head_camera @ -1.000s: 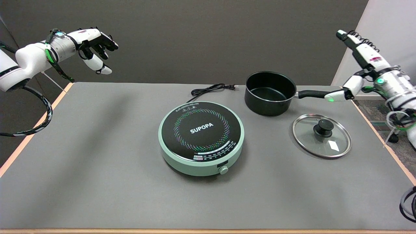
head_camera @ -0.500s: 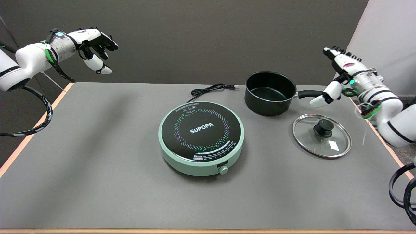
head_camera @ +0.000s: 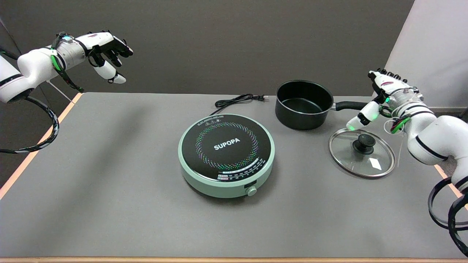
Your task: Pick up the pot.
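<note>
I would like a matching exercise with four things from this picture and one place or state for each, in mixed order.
Things:
1. pot
2. lid
3. cooker
4. right hand

Places or states:
A. lying flat on the table, knob up
B. at the end of the pot's handle, open
C. in the middle of the table
D. standing uncovered behind the lid

Pairs: 1-D, 2-A, 3-C, 4-B

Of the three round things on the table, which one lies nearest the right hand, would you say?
The glass lid, just below the right hand. The black pot sits further left, and the green hob further still.
</note>
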Motion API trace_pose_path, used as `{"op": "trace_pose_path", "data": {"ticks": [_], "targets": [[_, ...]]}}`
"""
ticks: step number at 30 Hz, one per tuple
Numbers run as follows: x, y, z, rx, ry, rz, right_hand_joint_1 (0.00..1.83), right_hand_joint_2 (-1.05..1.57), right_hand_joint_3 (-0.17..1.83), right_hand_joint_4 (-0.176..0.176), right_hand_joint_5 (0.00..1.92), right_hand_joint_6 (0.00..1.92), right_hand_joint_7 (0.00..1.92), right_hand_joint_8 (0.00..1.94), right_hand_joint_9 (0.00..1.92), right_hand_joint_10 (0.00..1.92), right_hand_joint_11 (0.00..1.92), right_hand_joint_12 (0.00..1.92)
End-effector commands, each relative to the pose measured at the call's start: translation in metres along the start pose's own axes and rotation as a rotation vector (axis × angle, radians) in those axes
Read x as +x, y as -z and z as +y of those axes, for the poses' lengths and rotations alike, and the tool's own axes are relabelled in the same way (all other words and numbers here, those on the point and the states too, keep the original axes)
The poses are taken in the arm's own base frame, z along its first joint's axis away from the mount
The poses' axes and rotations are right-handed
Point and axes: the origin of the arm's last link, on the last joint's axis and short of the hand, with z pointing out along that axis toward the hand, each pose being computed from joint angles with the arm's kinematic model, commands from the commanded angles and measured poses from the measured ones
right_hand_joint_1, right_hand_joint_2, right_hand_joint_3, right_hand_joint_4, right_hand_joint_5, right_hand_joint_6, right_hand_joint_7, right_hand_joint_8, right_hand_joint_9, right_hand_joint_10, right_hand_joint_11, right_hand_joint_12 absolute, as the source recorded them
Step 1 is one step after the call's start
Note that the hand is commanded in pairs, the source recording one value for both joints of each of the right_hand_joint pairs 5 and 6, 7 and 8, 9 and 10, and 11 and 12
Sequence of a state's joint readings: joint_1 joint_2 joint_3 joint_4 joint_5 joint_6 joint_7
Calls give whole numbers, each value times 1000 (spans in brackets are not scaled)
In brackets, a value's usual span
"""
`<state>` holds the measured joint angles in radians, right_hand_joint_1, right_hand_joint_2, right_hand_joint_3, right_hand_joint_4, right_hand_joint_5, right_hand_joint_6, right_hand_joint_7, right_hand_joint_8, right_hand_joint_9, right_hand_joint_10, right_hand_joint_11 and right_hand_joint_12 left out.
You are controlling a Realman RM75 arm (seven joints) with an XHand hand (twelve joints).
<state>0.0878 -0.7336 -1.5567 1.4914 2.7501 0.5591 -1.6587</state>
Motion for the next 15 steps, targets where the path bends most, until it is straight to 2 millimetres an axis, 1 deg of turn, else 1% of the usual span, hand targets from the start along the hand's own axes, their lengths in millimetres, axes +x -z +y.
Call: {"op": "trace_pose_path", "data": {"ticks": [1, 10, 15], "targets": [[-14, -15, -27, -86, 70, -49, 1230, -530, 934, -176, 58, 58, 58, 58, 58, 58, 58, 58], [-17, -30, -55, -43, 116, -59, 1214, -460, 951, -176, 62, 62, 62, 62, 62, 62, 62, 62], [-22, -35, -57, -45, 114, -69, 1204, -351, 907, -176, 68, 68, 68, 68, 68, 68, 68, 68]]}}
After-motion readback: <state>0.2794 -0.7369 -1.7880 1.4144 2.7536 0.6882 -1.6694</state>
